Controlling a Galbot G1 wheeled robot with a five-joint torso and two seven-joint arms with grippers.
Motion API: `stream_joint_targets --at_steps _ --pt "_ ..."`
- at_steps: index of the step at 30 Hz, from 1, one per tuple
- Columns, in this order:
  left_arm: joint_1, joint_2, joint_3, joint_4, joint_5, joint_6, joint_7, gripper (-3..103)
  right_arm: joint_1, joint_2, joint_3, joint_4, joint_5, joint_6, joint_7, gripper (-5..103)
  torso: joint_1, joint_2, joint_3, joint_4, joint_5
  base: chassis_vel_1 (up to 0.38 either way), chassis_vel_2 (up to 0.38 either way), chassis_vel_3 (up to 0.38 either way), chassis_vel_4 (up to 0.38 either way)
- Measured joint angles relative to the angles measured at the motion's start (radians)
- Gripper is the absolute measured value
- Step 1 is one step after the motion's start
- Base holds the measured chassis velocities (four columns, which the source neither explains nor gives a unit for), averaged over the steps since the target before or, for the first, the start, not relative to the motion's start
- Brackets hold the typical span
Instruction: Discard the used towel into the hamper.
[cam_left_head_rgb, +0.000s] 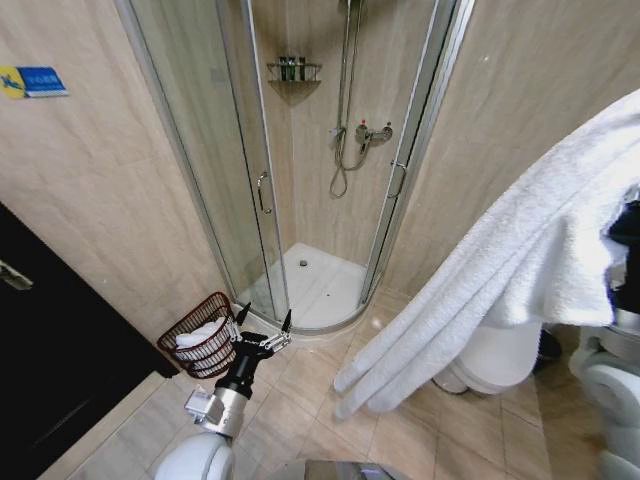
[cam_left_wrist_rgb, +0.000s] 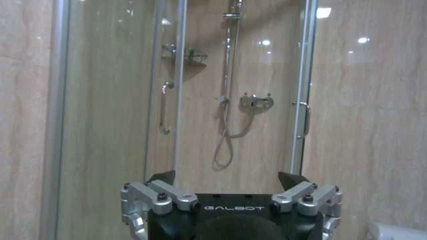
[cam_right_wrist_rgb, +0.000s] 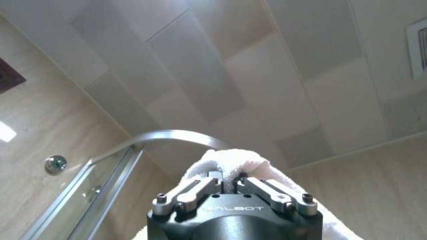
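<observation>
The used towel (cam_left_head_rgb: 500, 270), large and white, hangs in long folds at the right of the head view, its lower end above the floor tiles. In the right wrist view my right gripper (cam_right_wrist_rgb: 230, 176) points up towards the ceiling, shut on a bunched part of the towel (cam_right_wrist_rgb: 230, 159). The hamper (cam_left_head_rgb: 187, 322), a reddish-brown wire basket, stands on the floor against the left wall with a white cloth (cam_left_head_rgb: 200, 333) inside. My left gripper (cam_left_head_rgb: 263, 318) is held low just right of the hamper, open and with nothing in it, facing the shower (cam_left_wrist_rgb: 227, 177).
A corner shower cubicle (cam_left_head_rgb: 300, 180) with glass doors stands straight ahead, its white tray on the floor. A white toilet (cam_left_head_rgb: 495, 360) sits behind the hanging towel at the right. A dark door (cam_left_head_rgb: 50, 350) lines the left side. Bare floor tiles (cam_left_head_rgb: 300, 400) lie between.
</observation>
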Motion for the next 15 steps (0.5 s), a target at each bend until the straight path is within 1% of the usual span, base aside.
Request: stream_joint_targets --at_steps 1,2,4,9,15 --pt "0.0 0.0 0.0 0.0 0.0 0.0 0.0 100 0.001 -0.002 0.001 -0.001 0.001 0.0 0.0 8 -0.005 -0.011 -0.006 0.0001 0.0 0.047 0.053 0.008 0.056" --pt "0.0 0.0 0.0 0.0 0.0 0.0 0.0 100 0.001 -0.002 0.001 -0.001 0.001 0.0 0.0 8 -0.005 -0.011 -0.006 0.0001 0.0 0.047 0.053 0.008 0.056" --pt "0.0 0.0 0.0 0.0 0.0 0.0 0.0 100 0.001 -0.004 0.004 -0.004 0.001 0.001 0.0 8 -0.011 -0.022 -0.011 0.0004 0.0003 0.0 0.0 0.0 0.0" --pt "0.0 0.0 0.0 0.0 0.0 0.0 0.0 100 0.0 -0.008 0.005 -0.004 0.002 0.001 0.0 8 -0.018 -0.033 -0.016 0.0 0.0003 0.0 0.0 0.0 0.0" --pt "0.0 0.0 0.0 0.0 0.0 0.0 0.0 100 0.003 -0.011 0.005 -0.005 0.003 0.001 0.001 8 -0.034 -0.071 -0.036 0.0002 0.0003 0.0 0.0 0.0 0.0"
